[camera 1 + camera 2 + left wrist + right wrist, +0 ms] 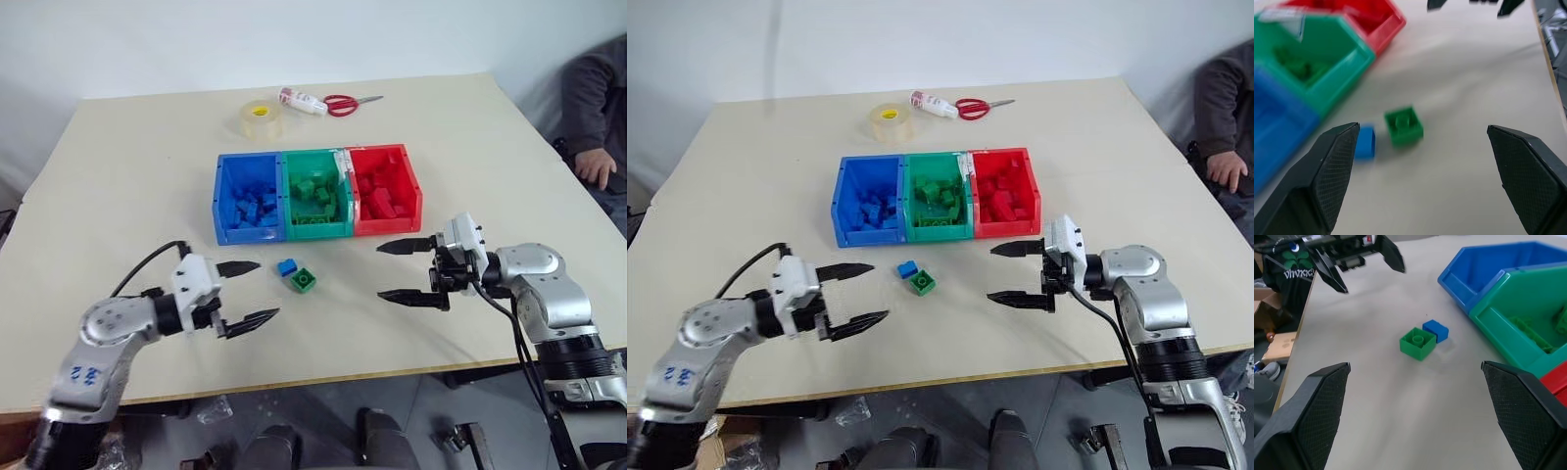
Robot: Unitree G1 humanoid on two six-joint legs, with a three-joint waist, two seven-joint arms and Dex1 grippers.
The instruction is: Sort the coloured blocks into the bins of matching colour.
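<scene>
A green block (303, 280) and a blue block (286, 265) lie touching on the table (127, 176), between the two grippers and ahead of both sets of jaws, clear of every fingertip. The left gripper (249, 292) has its jaws spread wide and empty, pointing roughly level toward the blocks. The right gripper (404, 271), equally wide and empty, points leftward at them. Beyond the blocks stand the blue bin (223, 201), green bin (315, 231) and red bin (411, 191), each holding blocks

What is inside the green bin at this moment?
The green bin holds a heap of green blocks, spread from its middle to its front. The blocks lie over each other, so their number and the floor below the heap cannot be seen. No other colour shows inside it.
</scene>
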